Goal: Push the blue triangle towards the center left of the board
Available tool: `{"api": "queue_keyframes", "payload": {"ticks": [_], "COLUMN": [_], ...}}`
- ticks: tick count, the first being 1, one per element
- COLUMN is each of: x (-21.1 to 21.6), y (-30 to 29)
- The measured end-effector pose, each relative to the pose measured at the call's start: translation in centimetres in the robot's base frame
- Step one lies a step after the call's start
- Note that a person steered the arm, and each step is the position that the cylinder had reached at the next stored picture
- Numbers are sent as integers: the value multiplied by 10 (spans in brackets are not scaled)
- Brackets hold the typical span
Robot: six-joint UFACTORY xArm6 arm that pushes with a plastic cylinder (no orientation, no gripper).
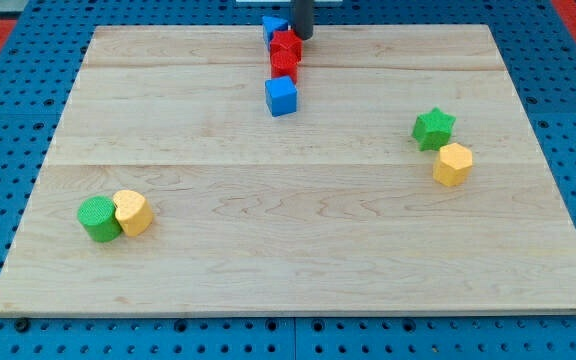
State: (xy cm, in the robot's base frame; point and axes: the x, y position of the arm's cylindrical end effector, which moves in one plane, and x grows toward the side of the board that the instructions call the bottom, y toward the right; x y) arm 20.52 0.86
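My tip [302,38] is at the view's top centre, at the board's top edge. It stands just right of a blue block [272,25] and touches or nearly touches the upper red block [287,45]. The blue block is partly hidden by that red block, so I cannot make out its shape. A second red block [284,66] sits right below the first. A blue cube [281,97] lies just below the two red blocks, and the four blocks form a short column.
A green star [433,128] and a yellow hexagon [453,164] sit together at the right. A green cylinder [98,219] and a yellow block [132,212] touch at the lower left. The wooden board [288,260] lies on a blue pegboard.
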Motion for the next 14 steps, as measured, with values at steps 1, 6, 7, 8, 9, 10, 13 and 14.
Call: {"api": "queue_keyframes", "payload": {"ticks": [1,6,7,8,9,10,13,14], "x": [0,-13,-13,-13,-13,-14,-1,-1], "y": [-5,-17,-41,-70,-100,-132,-176,-169]}}
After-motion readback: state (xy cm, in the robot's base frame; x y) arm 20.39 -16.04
